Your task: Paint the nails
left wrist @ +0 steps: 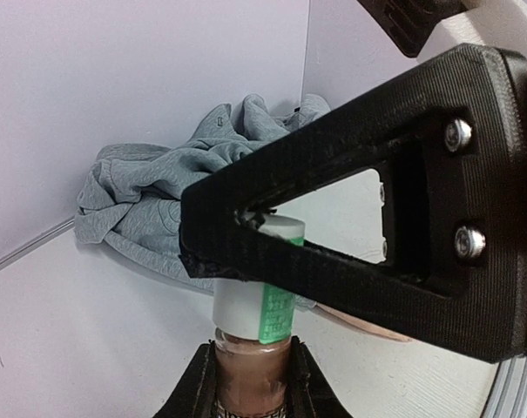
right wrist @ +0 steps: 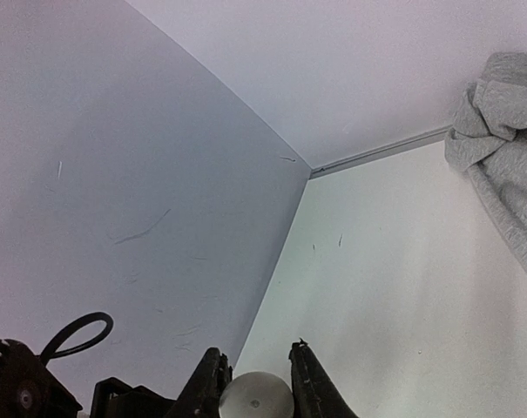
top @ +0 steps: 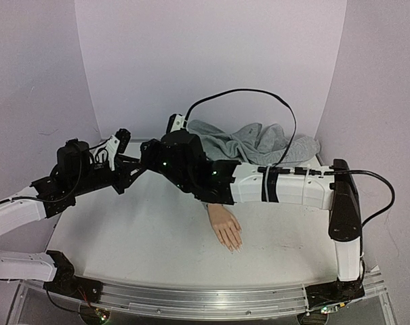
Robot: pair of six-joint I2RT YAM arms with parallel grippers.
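Observation:
The mannequin hand [top: 225, 227] lies palm down in the middle of the table, and its pale nails [top: 234, 248] point toward the near edge. Its grey sleeve [top: 249, 143] bunches up at the back. Up at the left, the two grippers meet above the table. My left gripper [left wrist: 253, 387] is shut on the brown glass body of a small polish bottle [left wrist: 251, 383]. My right gripper [right wrist: 256, 383] is shut on the bottle's white cap [right wrist: 256, 399], which carries a green label strip [left wrist: 278, 318]. In the top view the bottle is hidden between the left gripper [top: 132, 169] and the right gripper [top: 148, 158].
White walls close in the table on the left, back and right. The right arm [top: 286, 186] stretches across the table just behind the mannequin hand, with a black cable [top: 259, 93] looping above it. A metal rail [top: 205, 298] runs along the near edge.

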